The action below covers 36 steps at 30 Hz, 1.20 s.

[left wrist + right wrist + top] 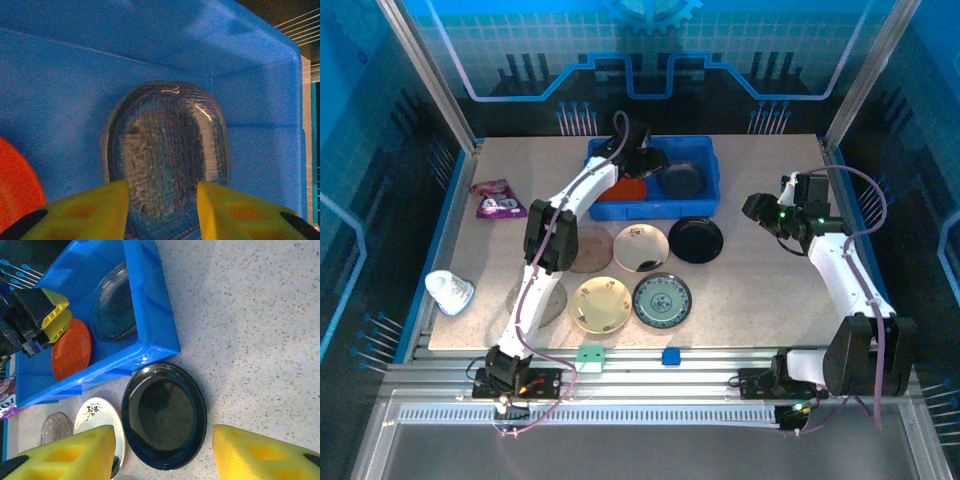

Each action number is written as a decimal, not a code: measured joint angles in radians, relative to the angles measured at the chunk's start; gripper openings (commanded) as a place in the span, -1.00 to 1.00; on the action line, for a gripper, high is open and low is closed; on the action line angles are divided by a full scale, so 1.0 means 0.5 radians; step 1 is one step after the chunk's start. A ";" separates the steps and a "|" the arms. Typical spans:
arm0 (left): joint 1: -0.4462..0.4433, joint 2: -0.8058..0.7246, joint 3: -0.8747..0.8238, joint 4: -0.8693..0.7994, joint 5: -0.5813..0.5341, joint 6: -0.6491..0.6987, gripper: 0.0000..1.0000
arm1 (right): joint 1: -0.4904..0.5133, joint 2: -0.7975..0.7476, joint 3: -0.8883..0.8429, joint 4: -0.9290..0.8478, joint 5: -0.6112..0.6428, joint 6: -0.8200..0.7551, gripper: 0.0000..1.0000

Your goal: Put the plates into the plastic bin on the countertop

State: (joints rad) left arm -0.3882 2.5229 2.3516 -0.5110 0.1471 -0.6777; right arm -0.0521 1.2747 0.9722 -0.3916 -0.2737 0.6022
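Observation:
The plastic bin (705, 205) stands at the back of the countertop (770, 290). An orange-red plate (623, 190) and a smoky grey plate (686, 181) lie flat inside it. My left gripper (652, 163) hangs inside the bin, open just above the smoky plate (167, 150), with nothing between its fingers (90, 210). My right gripper (757, 208) is open too, hovering over bare counter to the right of the black plate (165, 415) that rests in front of the bin wall (150, 305). On the table lie a white flowered plate (642, 247), a brown one (588, 252), a cream floral one (601, 304) and a blue-green patterned one (662, 300).
A purple snack packet (498, 198) lies at the left, and a small white object (450, 292) sits near the left edge. Another translucent plate (548, 305) is partly hidden under the left arm. Bare counter spreads to the right of the plates.

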 measured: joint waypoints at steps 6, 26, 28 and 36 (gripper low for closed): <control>-0.014 -0.469 -0.410 0.039 -0.040 0.118 0.05 | 0.057 -0.114 -0.082 0.021 -0.004 -0.023 0.09; -0.229 -2.053 -2.395 0.317 0.082 0.269 0.14 | 0.606 -0.114 -0.433 0.085 -0.040 -0.001 0.01; -0.244 -2.100 -2.473 0.323 0.119 0.269 0.14 | 0.645 -0.110 -0.476 0.082 -0.050 -0.005 -0.04; -0.384 -2.157 -2.666 0.385 0.233 0.253 0.13 | 0.748 -0.091 -0.674 0.085 -0.096 0.025 -0.12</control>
State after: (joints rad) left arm -0.5800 1.4445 1.0187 -0.3183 0.2634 -0.5514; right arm 0.3222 1.2293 0.6350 -0.3492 -0.3218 0.6147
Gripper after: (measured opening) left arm 0.566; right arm 0.437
